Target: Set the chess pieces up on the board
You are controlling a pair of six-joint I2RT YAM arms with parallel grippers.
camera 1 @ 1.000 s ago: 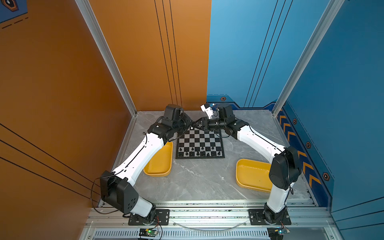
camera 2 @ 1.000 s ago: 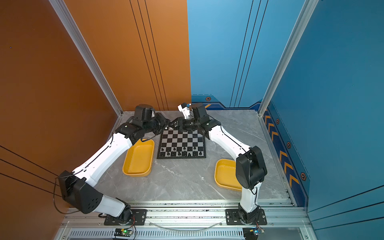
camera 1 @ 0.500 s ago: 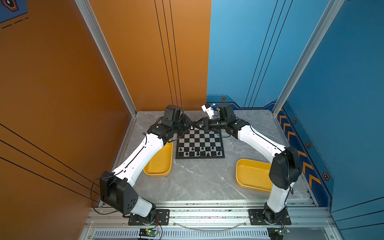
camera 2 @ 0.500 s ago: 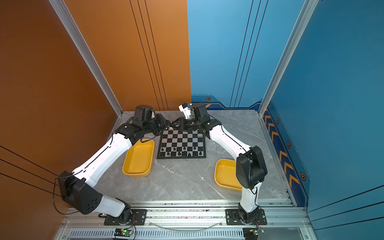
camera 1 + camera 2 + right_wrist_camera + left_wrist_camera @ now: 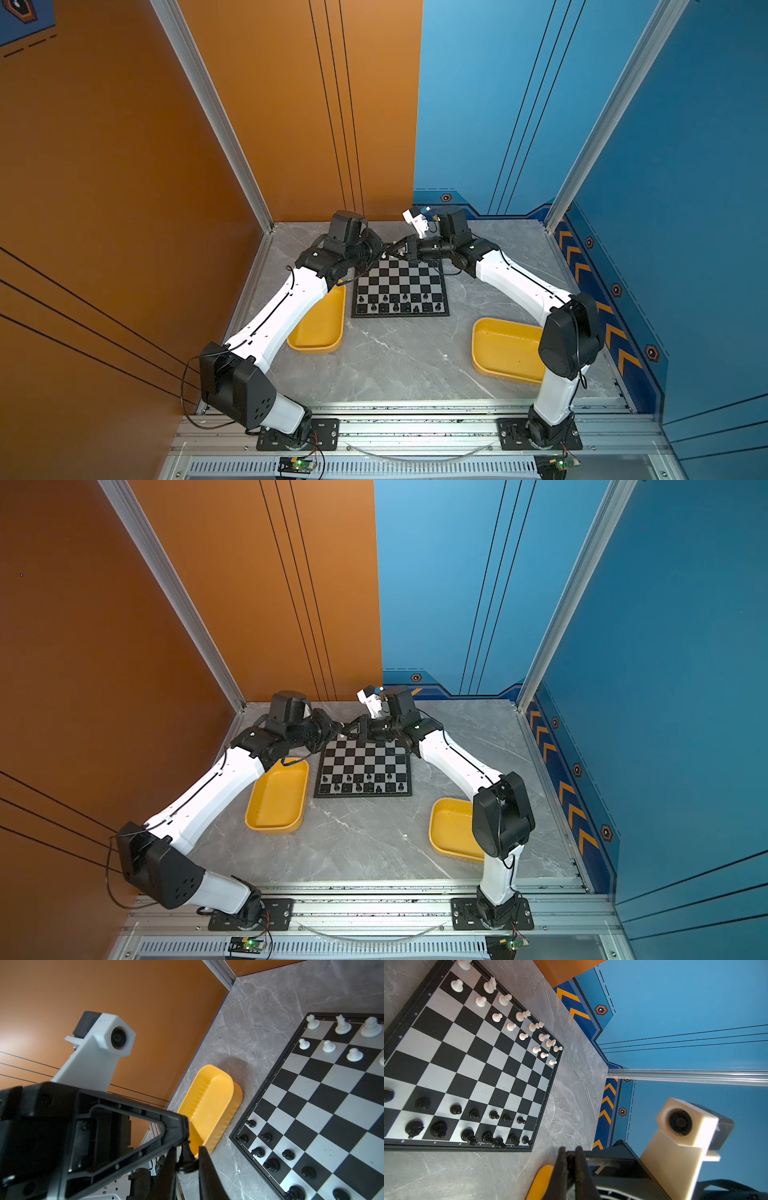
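Observation:
The board (image 5: 401, 279) lies at the table's far middle. Several black chess pieces (image 5: 395, 303) fill its near two rows, and several white ones (image 5: 508, 1012) line the far two rows. Both grippers meet in the air above the board's far left part. My left gripper (image 5: 570, 1150) is shut on the top of a black chess piece (image 5: 187, 1159). My right gripper (image 5: 187, 1150) has its fingers (image 5: 204, 1159) pressed against that piece's round base from both sides. In both top views the left gripper (image 5: 384, 252) and right gripper (image 5: 395, 249) touch tip to tip, and the piece is too small to see.
One yellow tray (image 5: 320, 328) sits left of the board under the left forearm, and another yellow tray (image 5: 507, 349) lies at the near right beside the right arm's elbow. The orange wall (image 5: 332, 124) and blue wall (image 5: 478, 124) stand close behind the grippers.
The right gripper's fingers have closed in on the black piece held by the left gripper. Both arms have stayed almost where they were.

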